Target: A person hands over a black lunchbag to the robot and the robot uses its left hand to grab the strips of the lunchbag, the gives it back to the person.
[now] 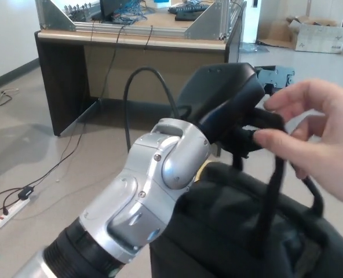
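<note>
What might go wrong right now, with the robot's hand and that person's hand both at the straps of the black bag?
1. The robot's black left hand and the person's hand meet at the same black fabric straps, so fingers might get pinched.
2. The robot's grip is hidden from view; if the person lets go early, the soft black lunchbag may drop.

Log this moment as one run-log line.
left hand: at lunchbag straps, grip unclear | person's hand: holding straps | lunchbag: hanging below | right hand: not in view
</note>
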Available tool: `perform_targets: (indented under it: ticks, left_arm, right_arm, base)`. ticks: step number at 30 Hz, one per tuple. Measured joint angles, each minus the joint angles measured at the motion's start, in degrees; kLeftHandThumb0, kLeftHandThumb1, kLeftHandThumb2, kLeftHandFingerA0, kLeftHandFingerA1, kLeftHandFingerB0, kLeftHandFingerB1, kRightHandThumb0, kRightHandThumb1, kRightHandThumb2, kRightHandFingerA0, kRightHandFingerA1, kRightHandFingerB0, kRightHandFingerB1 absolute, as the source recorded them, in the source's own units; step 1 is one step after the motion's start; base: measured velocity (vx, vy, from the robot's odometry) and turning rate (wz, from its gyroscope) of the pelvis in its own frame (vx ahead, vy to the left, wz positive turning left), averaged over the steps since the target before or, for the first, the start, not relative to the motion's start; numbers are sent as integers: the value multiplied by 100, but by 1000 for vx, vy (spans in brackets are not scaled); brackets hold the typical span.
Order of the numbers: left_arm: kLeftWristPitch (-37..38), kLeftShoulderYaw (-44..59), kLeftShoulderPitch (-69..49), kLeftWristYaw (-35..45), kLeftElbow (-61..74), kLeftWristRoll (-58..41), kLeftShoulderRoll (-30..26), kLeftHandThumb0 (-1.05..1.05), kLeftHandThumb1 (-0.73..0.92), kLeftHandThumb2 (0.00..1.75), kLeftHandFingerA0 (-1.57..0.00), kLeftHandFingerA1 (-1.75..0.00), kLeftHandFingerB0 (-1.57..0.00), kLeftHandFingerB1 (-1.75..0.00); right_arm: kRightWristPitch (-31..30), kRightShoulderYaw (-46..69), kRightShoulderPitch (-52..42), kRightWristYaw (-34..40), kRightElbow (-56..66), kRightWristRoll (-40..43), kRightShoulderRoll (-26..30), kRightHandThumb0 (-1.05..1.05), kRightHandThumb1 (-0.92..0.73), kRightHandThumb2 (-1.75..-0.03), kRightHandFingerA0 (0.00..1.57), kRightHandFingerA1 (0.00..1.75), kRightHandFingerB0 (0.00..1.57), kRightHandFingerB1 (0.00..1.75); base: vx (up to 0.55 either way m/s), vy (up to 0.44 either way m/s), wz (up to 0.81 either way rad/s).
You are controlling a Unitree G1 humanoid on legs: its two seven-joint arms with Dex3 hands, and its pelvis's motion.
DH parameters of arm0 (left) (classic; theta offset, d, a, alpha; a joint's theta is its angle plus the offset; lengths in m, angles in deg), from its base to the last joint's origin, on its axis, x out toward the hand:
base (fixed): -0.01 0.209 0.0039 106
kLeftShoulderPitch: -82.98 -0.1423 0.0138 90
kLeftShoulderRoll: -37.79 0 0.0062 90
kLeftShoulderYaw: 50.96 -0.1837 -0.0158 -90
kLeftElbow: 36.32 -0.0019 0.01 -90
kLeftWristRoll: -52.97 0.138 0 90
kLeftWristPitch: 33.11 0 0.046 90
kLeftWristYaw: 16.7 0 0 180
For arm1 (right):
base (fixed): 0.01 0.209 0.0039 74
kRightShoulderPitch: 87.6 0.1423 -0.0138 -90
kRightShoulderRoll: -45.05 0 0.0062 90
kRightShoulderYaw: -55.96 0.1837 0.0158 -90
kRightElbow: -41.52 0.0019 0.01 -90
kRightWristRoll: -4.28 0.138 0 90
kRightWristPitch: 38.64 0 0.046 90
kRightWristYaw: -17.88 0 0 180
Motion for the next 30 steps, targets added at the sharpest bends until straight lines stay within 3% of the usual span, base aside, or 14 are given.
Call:
perform_targets:
  ticks: [4, 10, 19, 20, 25, 28, 29, 30]
  left_arm:
    - [189, 13, -9, -344, -234, 1, 107, -21, 66, 55, -72, -175, -50, -175]
    - [468, 72, -18, -811, -497, 4, 232, -16, 62, 55, -82, -175, -56, -175]
    - [886, 314, -128, -1537, -696, 69, 268, -9, 59, 54, -82, -175, -59, -173]
    - [940, 354, -151, -1607, -707, 83, 267, -8, 57, 54, -83, -175, -60, -172]
    - [1225, 613, -282, -1976, -726, 136, 192, -15, 61, 55, -82, -175, -57, -174]
    - [1425, 838, -468, -2225, -688, 190, 14, -12, 61, 55, -81, -175, -57, -175]
    - [1480, 909, -531, -2300, -674, 207, -46, -10, 61, 54, -79, -175, -56, -175]
    - [1526, 963, -585, -2354, -653, 219, -97, -10, 61, 54, -80, -175, -56, -175]
  right_arm:
    - [0, 0, 0, -1, -2, -3, 0, -49, -59, -97, 62, 65, 49, 58]
    - [-1, 0, 2, -11, -7, -2, -1, -48, -59, -98, 64, 66, 50, 59]
    - [0, 0, 12, -47, -9, -1, -1, -47, -58, -99, 65, 68, 50, 59]
    - [0, 0, 13, -51, -11, -1, -1, -52, -70, -62, 70, 52, 61, 47]
    - [0, 3, 18, -79, -31, 3, -1, -54, -70, -61, 70, 53, 61, 48]
    - [2, 7, 26, -95, -61, 6, -4, -54, -72, -61, 71, 54, 64, 49]
    - [2, 7, 26, -97, -69, 7, -5, -49, -57, -99, 66, 69, 50, 60]
    - [2, 8, 27, -99, -73, 8, -5, -49, -58, -99, 66, 69, 50, 60]
  base:
    - [0, 0, 0]
    - [0, 0, 0]
    - [0, 0, 0]
    - [0, 0, 0]
    - [0, 0, 0]
    - [0, 0, 0]
    - [0, 0, 0]
    - [0, 0, 0]
